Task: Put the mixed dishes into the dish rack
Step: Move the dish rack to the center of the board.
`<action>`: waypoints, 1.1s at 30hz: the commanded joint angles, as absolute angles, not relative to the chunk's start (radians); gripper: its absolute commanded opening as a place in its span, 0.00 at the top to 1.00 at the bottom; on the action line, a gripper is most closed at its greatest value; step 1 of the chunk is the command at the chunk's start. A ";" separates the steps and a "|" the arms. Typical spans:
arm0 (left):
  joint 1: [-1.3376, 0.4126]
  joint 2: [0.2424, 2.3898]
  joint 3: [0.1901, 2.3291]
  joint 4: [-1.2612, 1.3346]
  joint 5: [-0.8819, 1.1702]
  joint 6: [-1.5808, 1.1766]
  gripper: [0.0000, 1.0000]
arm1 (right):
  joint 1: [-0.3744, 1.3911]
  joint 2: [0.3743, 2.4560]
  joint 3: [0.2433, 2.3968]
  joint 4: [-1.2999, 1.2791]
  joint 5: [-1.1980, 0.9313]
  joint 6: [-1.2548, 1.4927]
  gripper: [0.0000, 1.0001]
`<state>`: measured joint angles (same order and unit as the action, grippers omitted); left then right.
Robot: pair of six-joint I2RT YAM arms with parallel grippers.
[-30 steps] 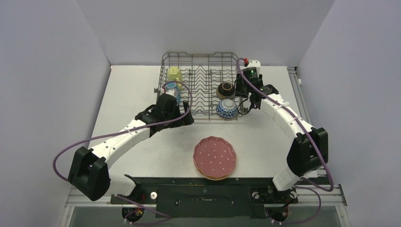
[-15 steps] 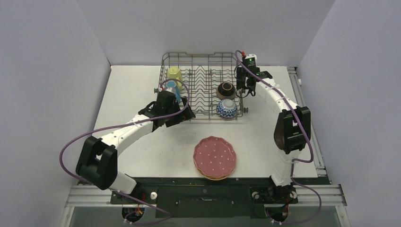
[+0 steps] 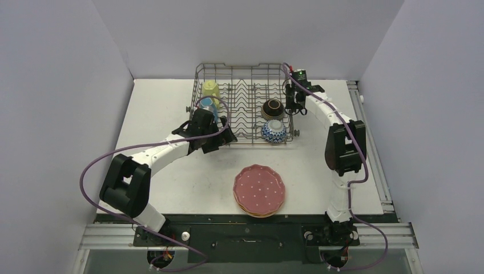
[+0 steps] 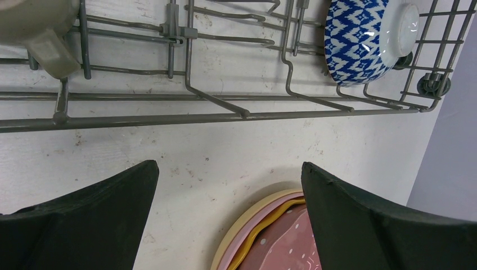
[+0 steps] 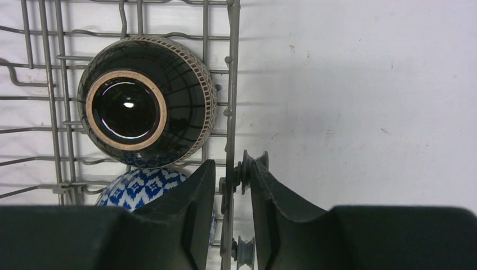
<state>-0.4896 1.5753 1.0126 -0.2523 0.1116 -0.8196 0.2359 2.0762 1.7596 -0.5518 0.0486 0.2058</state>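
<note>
The dish rack (image 3: pixel 242 123) stands at the back middle of the table. It holds a yellow mug (image 3: pixel 210 88), a blue mug (image 3: pixel 206 104), a dark brown bowl (image 3: pixel 273 108) and a blue-white bowl (image 3: pixel 274 132). The plates (image 3: pixel 259 190) lie stacked at the front, pink on top. My left gripper (image 3: pixel 218 138) is open and empty just in front of the rack's front left edge; its wrist view shows the plates (image 4: pixel 264 239) below. My right gripper (image 5: pixel 232 164) straddles the rack's right side wire (image 5: pixel 230 112), jaws close on the wire and a wheel (image 5: pixel 247 166).
A pale grey-olive mug (image 4: pixel 34 25) sits in the rack at the top left of the left wrist view. The blue-white bowl (image 4: pixel 365 39) shows at its top right. Grey walls close in the table on three sides.
My right gripper has moved back and left onto the rack's right wall, its elbow rising. My left arm has folded up, its gripper staying by the rack's front edge.
</note>
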 commanded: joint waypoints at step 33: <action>-0.387 1.546 1.010 -0.198 0.120 -0.800 0.04 | 0.359 1.890 1.479 -0.459 0.043 0.255 1.00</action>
